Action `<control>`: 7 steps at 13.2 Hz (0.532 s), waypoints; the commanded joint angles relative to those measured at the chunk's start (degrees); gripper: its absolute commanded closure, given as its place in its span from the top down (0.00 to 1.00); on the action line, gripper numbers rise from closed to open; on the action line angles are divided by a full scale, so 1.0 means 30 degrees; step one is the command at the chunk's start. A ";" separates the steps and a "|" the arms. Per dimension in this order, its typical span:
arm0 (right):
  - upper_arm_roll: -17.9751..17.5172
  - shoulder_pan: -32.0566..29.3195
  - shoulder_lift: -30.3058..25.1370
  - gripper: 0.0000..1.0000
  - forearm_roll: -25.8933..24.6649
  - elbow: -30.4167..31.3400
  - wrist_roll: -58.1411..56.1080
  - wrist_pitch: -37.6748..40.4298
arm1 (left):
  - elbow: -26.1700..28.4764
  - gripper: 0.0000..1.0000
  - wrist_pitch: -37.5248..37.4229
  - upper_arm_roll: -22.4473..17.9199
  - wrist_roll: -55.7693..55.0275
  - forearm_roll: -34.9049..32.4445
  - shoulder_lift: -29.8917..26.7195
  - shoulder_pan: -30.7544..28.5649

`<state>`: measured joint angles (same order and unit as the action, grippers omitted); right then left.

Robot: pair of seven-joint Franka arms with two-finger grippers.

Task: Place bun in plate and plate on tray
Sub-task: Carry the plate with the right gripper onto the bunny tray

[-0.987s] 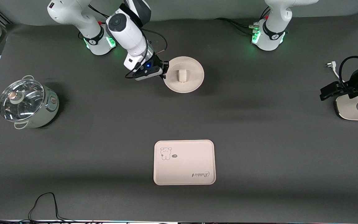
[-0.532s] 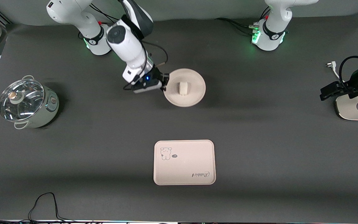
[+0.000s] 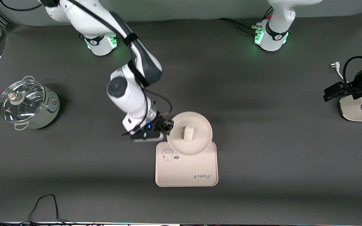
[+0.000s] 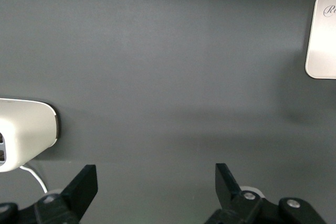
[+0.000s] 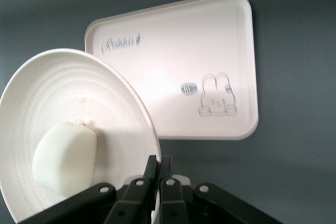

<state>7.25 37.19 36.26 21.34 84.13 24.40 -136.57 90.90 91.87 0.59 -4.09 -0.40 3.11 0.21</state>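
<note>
We see that the right arm has carried the plate point(image 3: 191, 133) from a spot near the robot bases down toward the tray point(image 3: 186, 164) within the last second, so the bun point(image 3: 188, 134) part of the task looks done and only the set-down remains. The right claw point(image 3: 168, 124) is clamped on the plate's rim at the edge toward the right arm's end of the bench, its two fingers pressed close together with the rim between them. The plate hangs in the air, overlapping the tray's edge farthest from the front camera, and it appears slightly tilted in the right wrist view. The bun lies inside the plate, near its middle. The tray rests flat on the dark bench point(image 3: 262, 157), bear drawing and script uncovered. We judge the plate still needs to travel over the tray's centre before lowering. The left claw point(image 4: 156, 182) waits at its own end of the bench, fingers spread apart and holding nothing.
</note>
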 commanded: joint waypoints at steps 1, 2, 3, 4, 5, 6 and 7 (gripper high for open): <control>-0.0161 -0.1142 0.4249 0.00 0.1148 -0.6406 -0.0517 0.1606 | 0.0168 1.00 0.0022 -0.0081 0.0280 -0.0161 -0.0363 0.0165; -0.0219 -0.1552 0.5101 0.00 0.1149 -0.7523 -0.0517 0.1637 | 0.0168 1.00 0.0051 -0.0081 0.0280 -0.0161 -0.0363 0.0165; -0.0249 -0.1759 0.5835 0.00 0.1149 -0.8433 -0.0517 0.1637 | 0.0168 1.00 0.0051 -0.0081 0.0280 -0.0161 -0.0363 0.0165; -0.0249 -0.1761 0.6509 0.00 0.1149 -0.9312 -0.0488 0.1637 | 0.0168 1.00 0.0051 -0.0081 0.0280 -0.0190 -0.0363 0.0165; -0.0249 -0.1790 0.6922 0.00 0.1149 -0.9640 -0.0517 0.1550 | 0.0168 1.00 0.0022 -0.0081 0.0280 -0.0190 -0.0363 0.0165; -0.0249 -0.1935 0.7303 0.00 0.1149 -0.9731 -0.0517 0.1288 | 0.0168 1.00 0.0022 -0.0081 0.0280 -0.0161 -0.0363 0.0165; -0.0249 -0.1966 0.7655 0.00 0.1149 -0.9702 -0.0517 0.0764 | 0.0168 1.00 0.0022 -0.0081 0.0280 -0.0161 -0.0363 0.0165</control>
<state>6.96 31.97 57.11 23.01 58.75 24.13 -134.15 90.89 91.87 0.60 -4.08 -0.40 3.11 0.21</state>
